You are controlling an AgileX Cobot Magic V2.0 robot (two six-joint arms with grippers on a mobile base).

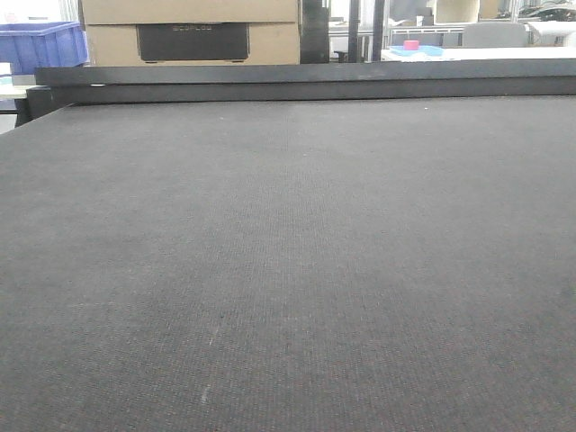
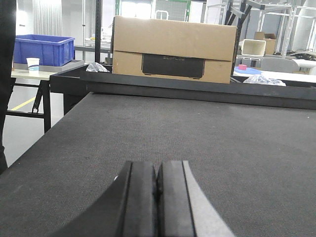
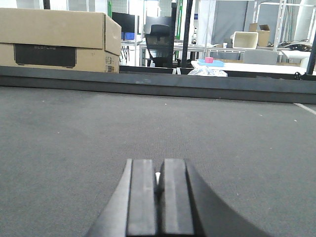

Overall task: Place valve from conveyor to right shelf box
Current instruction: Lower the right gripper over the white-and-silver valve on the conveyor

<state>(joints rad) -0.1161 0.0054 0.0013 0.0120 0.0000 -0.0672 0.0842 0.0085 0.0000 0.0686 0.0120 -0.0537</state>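
Note:
The conveyor fills the front view as a wide dark grey woven belt, with its black rail across the far edge. No valve shows in any view, and the right shelf box is out of view. My left gripper hovers low over the belt, jaws pressed together with nothing between them. My right gripper sits likewise low over the belt, shut and holding nothing. Neither gripper appears in the front view.
Behind the rail stands a large cardboard box. A blue plastic crate and a white cup rest on a side table at the far left. Tables with a small pink object lie beyond at the right.

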